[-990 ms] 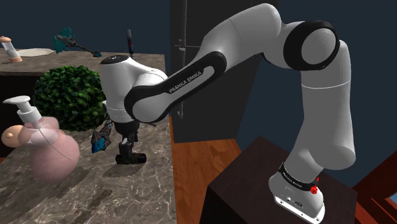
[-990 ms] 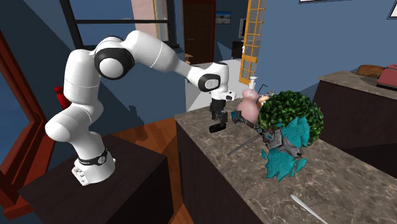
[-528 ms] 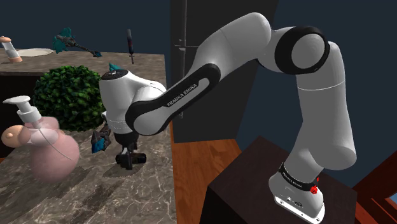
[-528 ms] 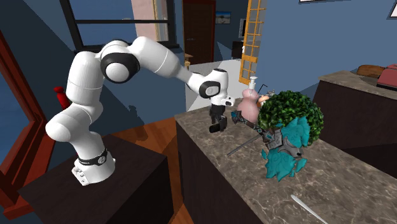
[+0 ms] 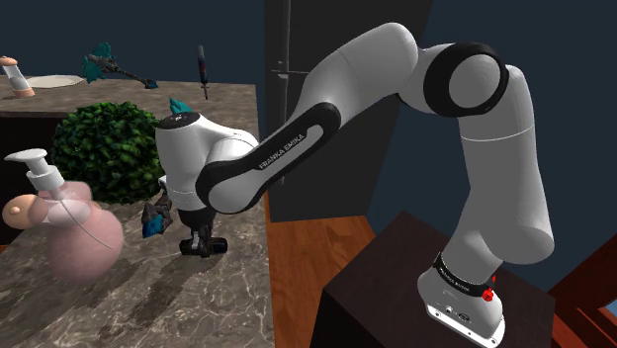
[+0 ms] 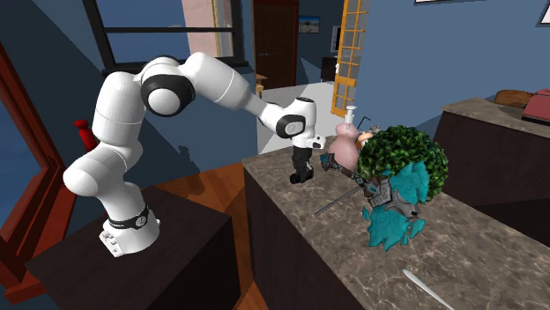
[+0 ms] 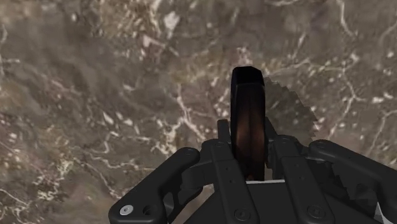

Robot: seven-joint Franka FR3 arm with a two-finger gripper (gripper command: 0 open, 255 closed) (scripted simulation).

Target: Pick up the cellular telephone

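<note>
Hard to tell: whether the phone rests on the brown marbled surface or hangs just above it; the wrist view looks straight down its edge.
Merged shapes: in the shoulder view the gripper and what it carries read as one black lump low over the surface, near its edge on the stand's side.
Hidden: the white wrist housing covers the top of the hand in both outside views.
Not cut off: the pink pump bottle is just inside the shoulder view's left edge.
Neighbours: a round green bush stands behind the bottle; a small dark object with a teal tip lies just beside the gripper, on its bush side.
Further along: in the second exterior view a teal spiky figure sits in front of the bush, with a thin grey rod lying on the surface between it and the gripper.
In the way: nothing stands between the gripper and the surface's near edge.
Fingers: the fingers are closed onto the phone, one on each flat side.
Phone: dark and glossy, held edge-on, reaching past the fingertips towards the surface.
Shadow: a jagged dark patch on the marble beside the phone.
</note>
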